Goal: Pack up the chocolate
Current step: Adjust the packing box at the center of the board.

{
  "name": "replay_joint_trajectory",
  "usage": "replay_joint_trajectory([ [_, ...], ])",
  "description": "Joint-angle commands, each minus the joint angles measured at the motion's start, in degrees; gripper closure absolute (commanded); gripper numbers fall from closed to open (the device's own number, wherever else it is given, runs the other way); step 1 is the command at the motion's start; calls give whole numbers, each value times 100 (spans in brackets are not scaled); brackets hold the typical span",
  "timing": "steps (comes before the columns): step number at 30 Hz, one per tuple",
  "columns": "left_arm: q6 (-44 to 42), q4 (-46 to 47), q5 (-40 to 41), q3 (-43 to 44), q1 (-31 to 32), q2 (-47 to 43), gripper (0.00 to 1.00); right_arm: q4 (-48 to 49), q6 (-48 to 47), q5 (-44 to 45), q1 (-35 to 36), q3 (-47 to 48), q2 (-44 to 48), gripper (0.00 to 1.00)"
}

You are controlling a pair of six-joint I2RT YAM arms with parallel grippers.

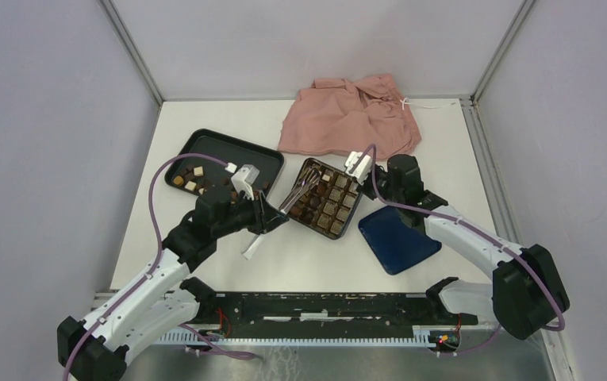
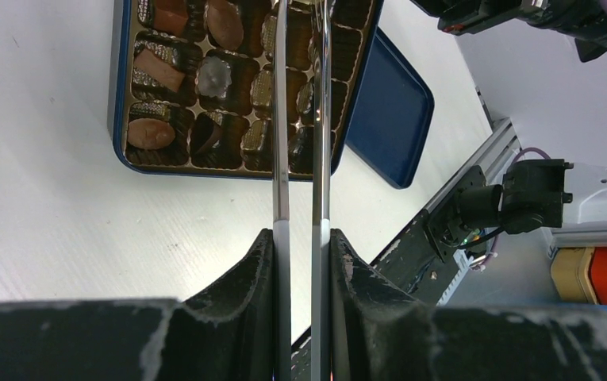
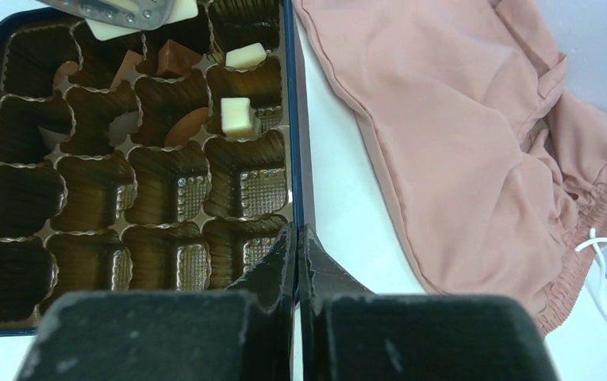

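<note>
While the left gripper clamps slim metal tongs, their tips sit over the dark blue square box with brown gridded insert; whether they carry a piece cannot be told.

Right gripper: closed, empty, at the box's right rim.

Chocolate: small brown and cream pieces, several in box cells, more on the black rectangular tray, far left.

Risk: tong tips knocking seated pieces, snagging the insert, or dropping a piece between cells.

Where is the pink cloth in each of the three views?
Top external: pink cloth at the far table edge, centre-right.
Left wrist: not in it.
Right wrist: pink cloth fills the right half.
Shared landmark: the blue box with brown cells, in all three views.
</note>
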State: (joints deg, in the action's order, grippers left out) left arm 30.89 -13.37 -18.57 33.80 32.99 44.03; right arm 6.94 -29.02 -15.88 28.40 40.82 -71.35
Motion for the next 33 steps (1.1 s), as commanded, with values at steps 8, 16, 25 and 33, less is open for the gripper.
replay_joint_trajectory([
  [8, -297, 233, -312, 96, 48, -315, 98, 1458, -117, -415, 16, -516, 262, 100],
  [16, -287, 170, -284, 56, 96, -282, 98, 1550, -9, -546, 16, -557, 184, 100],
  [25, -116, 271, -199, -27, 183, 28, 98, 1418, 201, -671, 16, -428, -73, 100],
  [33, 19, 485, -19, -22, 393, 284, 98, 1320, 256, -714, 16, -349, -188, 100],
])
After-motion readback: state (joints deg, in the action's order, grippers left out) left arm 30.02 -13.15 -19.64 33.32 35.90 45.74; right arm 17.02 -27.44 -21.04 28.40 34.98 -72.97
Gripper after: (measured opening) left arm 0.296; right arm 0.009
